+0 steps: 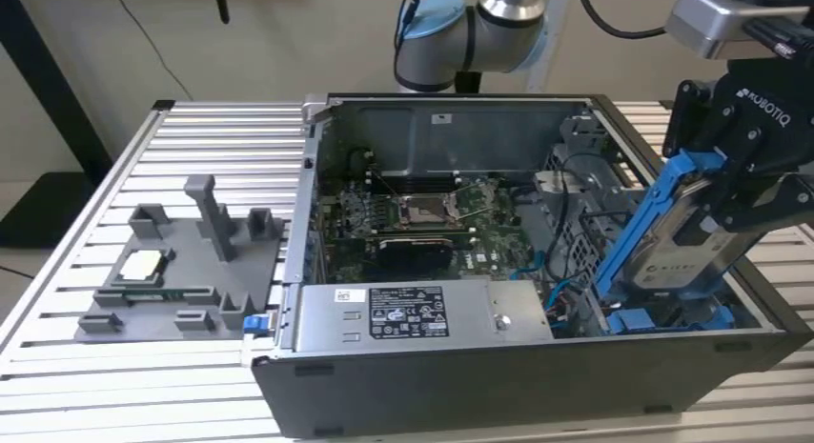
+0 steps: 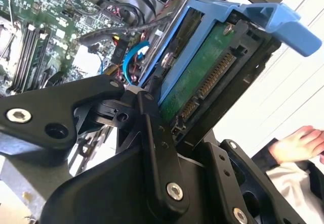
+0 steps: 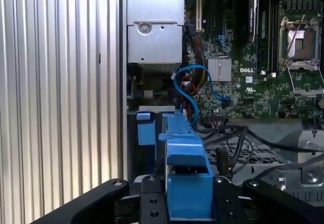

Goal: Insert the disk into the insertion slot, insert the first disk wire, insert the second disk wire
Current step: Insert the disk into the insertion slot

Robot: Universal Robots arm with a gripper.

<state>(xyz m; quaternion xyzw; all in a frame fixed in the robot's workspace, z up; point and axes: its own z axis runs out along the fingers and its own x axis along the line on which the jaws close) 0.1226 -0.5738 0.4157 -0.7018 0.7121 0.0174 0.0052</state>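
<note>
My gripper (image 1: 744, 200) is shut on the disk (image 1: 677, 248), a silver drive in a bright blue carrier frame. I hold it tilted steeply at the exterior view's right end of the open computer case. Its lower end reaches down to the insertion slot (image 1: 661, 319), a bay with blue rails in the case's front corner. The second wrist view shows the disk's green underside (image 2: 200, 80) with its connector bare, clamped between black fingers (image 2: 157, 133). The blue carrier (image 3: 185, 153) also shows in the first wrist view. A blue cable (image 3: 188, 82) and coloured wires lie loose beside the bay.
A grey power-supply box (image 1: 420, 314) lies along the case's front wall, with the motherboard (image 1: 420, 219) behind it. A grey fixture plate (image 1: 178, 262) with upright posts stands on the slatted table at the exterior view's left. A person's hand (image 2: 296, 143) rests outside the case.
</note>
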